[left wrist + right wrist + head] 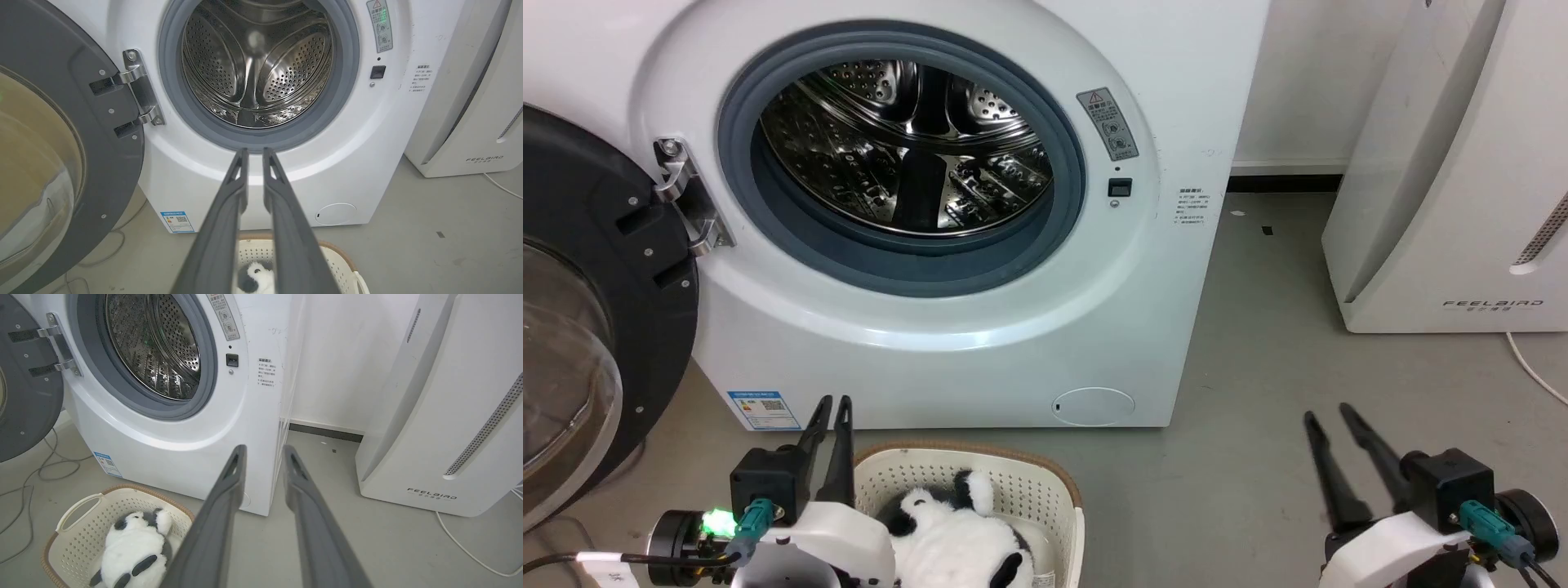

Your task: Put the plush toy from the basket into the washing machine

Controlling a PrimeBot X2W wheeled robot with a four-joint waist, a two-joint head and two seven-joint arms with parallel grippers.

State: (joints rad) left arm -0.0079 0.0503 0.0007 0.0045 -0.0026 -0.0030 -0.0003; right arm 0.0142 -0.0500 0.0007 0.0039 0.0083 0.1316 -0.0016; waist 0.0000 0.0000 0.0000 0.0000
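You get even, bright indoor light and sharp pictures; the steel drum [907, 147] glints with glare, and both wrist views bend straight edges outward.

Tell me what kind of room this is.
Probably a laundry corner in a lab or test room: a front-loading washing machine with its door open, a FEELBIRD appliance, bare grey floor.

We see the plush toy [132, 553], a white panda with black limbs, lying in the cream basket [81, 522] on the floor just before the washing machine [980, 327]. Its door [596, 327] is swung open left, steel drum [907, 147] bare.
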